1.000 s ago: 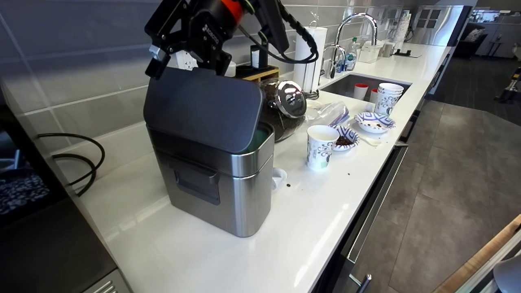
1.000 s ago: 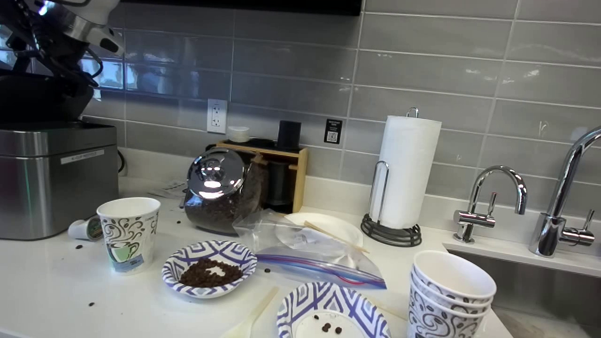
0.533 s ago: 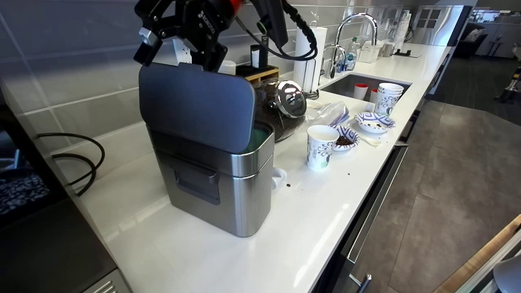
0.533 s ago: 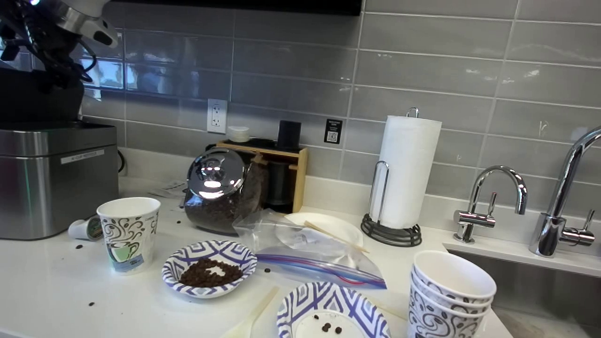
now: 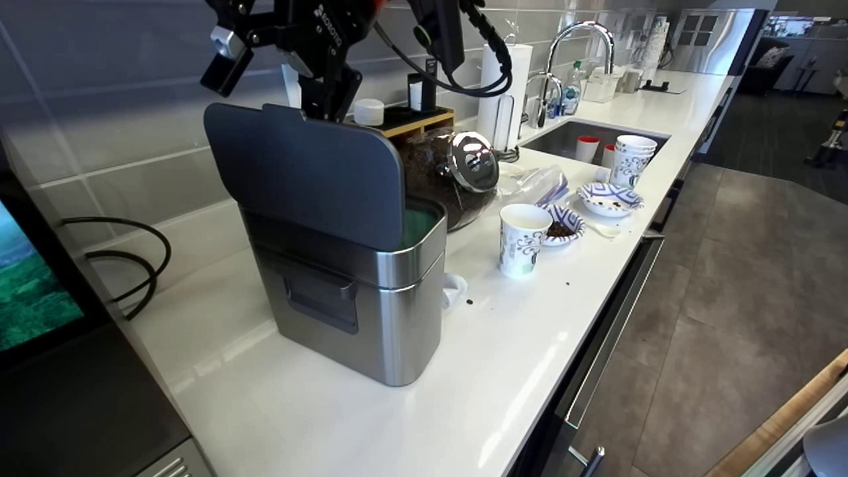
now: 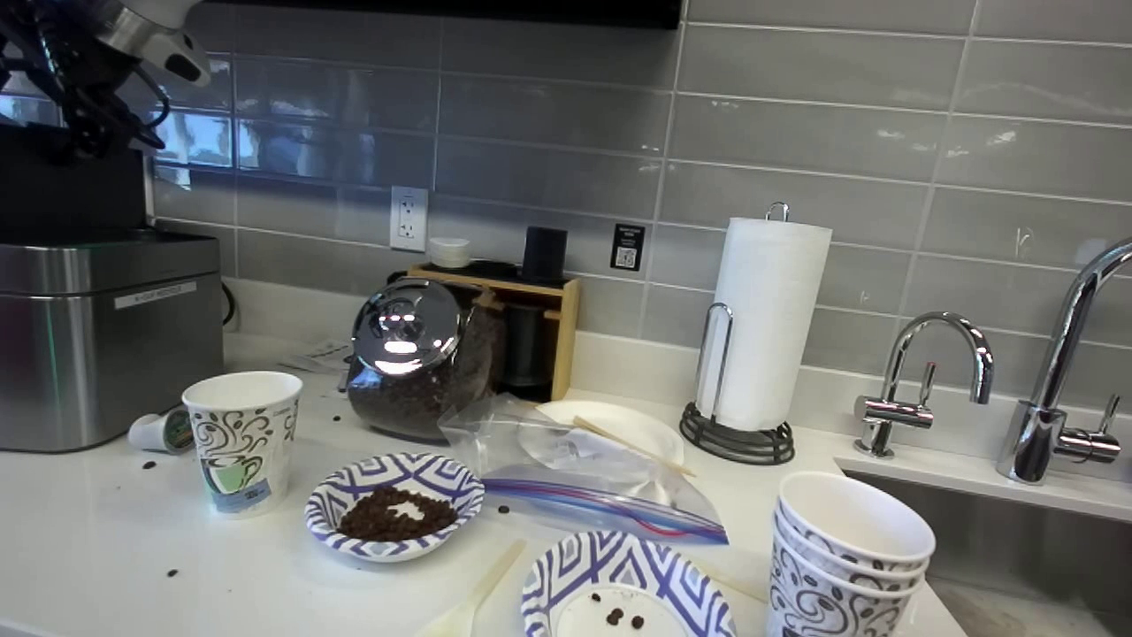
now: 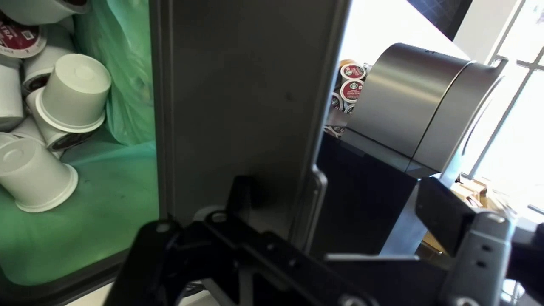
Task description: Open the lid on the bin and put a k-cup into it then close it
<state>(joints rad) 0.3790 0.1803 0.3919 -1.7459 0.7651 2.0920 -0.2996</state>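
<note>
End effector (image 5: 268, 98): released; two fingers (image 7: 239, 197) spread wide at the upper edge of the lid (image 5: 311, 179).
Finger position: one finger overlaps the inner face of the lid in the wrist view; the other stands past the free edge. Contact with the lid cannot be determined.
Lid position: raised, steeply tilted; lower edge meets the rim of the bin (image 5: 377, 321) on the side with the recessed panel (image 5: 321, 301).
Bin placement: upright on the worktop (image 5: 318, 424); printed label (image 6: 155, 295) on a side wall, lettering too blurred to read.
Bin contents: several pale k-cups (image 7: 76, 93) in a green liner (image 7: 114, 191), per the wrist view; some rest base up, one shows a dark red top.
Loose k-cup (image 6: 156, 433): on its side on the worktop, between the bin and an upright paper cup (image 6: 243, 442); contact with the bin cannot be determined.
Patterned bowls (image 6: 389, 550): one holds dark brown granules (image 6: 380, 524), the other a few dark beans (image 6: 615, 617).
Glass jar (image 6: 398, 407): tilted, dark contents, chrome cap (image 6: 407, 323); in front of a small wooden shelf (image 6: 564, 345).
Paper towel roll (image 6: 769, 323): upright on a black wire stand (image 6: 738, 442), near a clear plastic bag (image 6: 601, 495).
Cup stack (image 6: 849, 557): upright on the worktop, just beside the sink (image 6: 1017, 557).
</note>
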